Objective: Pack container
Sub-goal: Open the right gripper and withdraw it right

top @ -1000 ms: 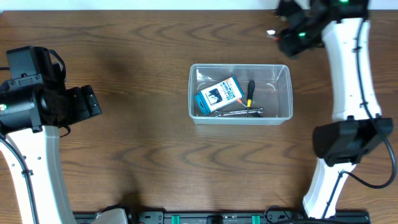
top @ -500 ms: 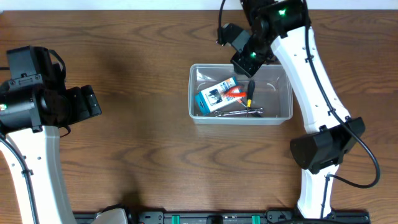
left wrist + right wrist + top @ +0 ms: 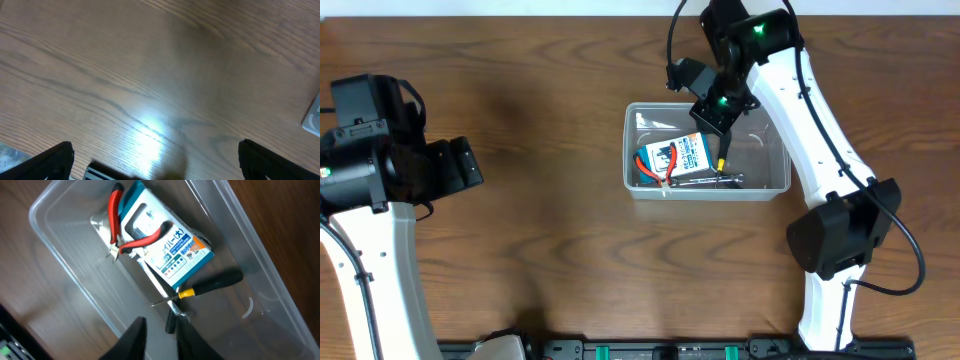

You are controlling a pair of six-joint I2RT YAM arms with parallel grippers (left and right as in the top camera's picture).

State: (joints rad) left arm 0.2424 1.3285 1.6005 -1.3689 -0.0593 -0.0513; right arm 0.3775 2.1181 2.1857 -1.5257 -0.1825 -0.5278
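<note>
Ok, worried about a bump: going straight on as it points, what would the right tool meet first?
Probably the screwdriver, near its yellow collar, lying in the clear container ahead of the right tool. Depth is unclear, so that is only likely.

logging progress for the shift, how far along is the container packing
Done: the clear container holds a blue-and-white package, a black-handled screwdriver, a metal tool, and red-handled pliers lying on the package. In hand: nothing. The right gripper hangs open over the container, and the left gripper is open over the table. Left: no further loose items or lid show, so packing looks nearly finished.
</note>
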